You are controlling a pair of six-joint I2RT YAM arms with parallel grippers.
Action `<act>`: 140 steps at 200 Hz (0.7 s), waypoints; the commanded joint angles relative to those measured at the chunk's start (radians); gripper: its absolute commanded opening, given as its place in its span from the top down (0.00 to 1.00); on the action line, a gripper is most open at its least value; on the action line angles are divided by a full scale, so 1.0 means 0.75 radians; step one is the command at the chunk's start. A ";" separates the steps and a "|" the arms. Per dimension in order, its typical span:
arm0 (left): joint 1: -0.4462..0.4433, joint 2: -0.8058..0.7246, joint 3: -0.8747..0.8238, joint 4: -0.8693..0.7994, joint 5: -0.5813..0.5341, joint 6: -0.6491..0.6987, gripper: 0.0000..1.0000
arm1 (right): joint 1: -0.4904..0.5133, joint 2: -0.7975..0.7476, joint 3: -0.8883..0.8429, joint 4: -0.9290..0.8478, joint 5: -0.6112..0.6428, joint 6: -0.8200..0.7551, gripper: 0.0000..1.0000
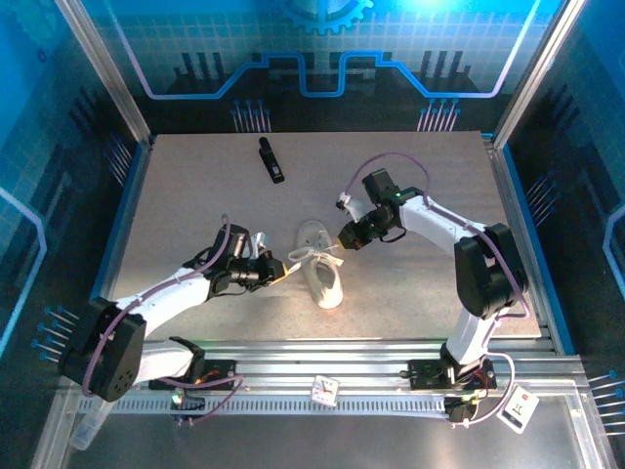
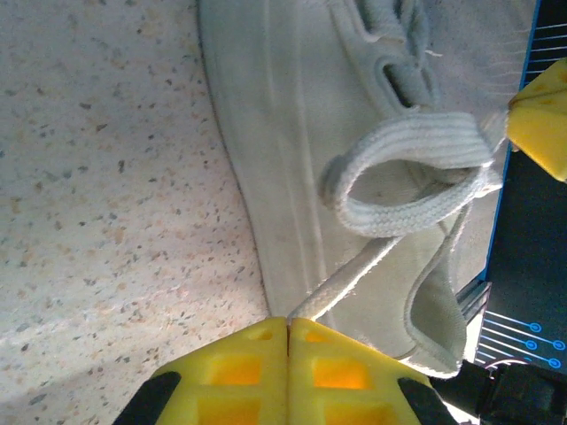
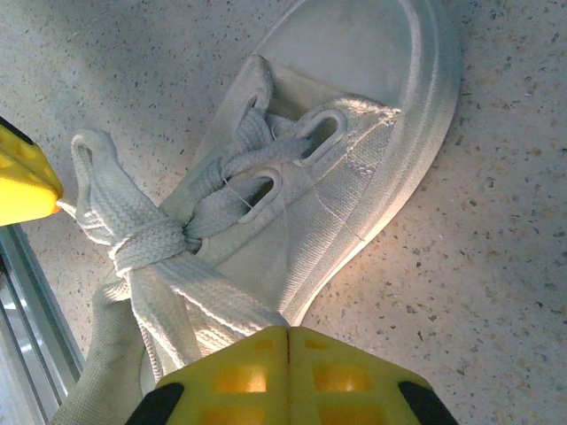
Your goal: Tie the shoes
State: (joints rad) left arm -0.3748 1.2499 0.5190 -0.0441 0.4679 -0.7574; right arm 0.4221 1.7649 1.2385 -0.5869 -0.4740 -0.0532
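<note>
"Two grippers on the job. How do they stand?"

"Both closed tight. My left gripper (image 2: 288,335) has its yellow fingers pressed flat together, and one thin strand of the laces (image 3: 151,252) runs straight into the seam between the tips, so I read that strand as pinched."

"And your right?"

"My right gripper (image 3: 289,341) is closed just as hard. Two broad strands come down from a bunched crossing above the eyelets, and one ends at its fingertips. From the left wrist I can also see a loop of lace standing up off the shoe."

"Where's the shoe itself?"

"My sneaker (image 1: 322,278) sits sole-down near the middle of the table (image 1: 195,195), between the two grippers. A small black bar (image 1: 270,159) lies well apart from it, toward the far edge."
</note>
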 commanded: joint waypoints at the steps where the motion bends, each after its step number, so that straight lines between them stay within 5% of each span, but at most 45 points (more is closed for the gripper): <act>1: 0.015 -0.028 -0.036 -0.029 -0.017 0.012 1.00 | -0.022 0.033 0.030 -0.020 0.010 -0.019 1.00; 88: 0.015 0.017 -0.046 0.023 -0.017 -0.011 1.00 | -0.033 0.087 0.070 0.056 -0.023 0.024 0.94; 113: 0.015 -0.015 0.000 -0.060 -0.057 0.006 0.72 | -0.036 0.093 0.109 0.054 -0.035 0.045 0.68; 140: 0.017 -0.091 0.073 -0.205 -0.145 0.048 0.50 | -0.049 0.001 0.097 0.041 -0.019 0.049 0.56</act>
State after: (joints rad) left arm -0.3733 1.2446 0.5091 -0.0891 0.4267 -0.7509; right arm 0.4088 1.8256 1.2980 -0.5480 -0.4782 -0.0227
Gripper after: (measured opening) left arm 0.430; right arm 0.408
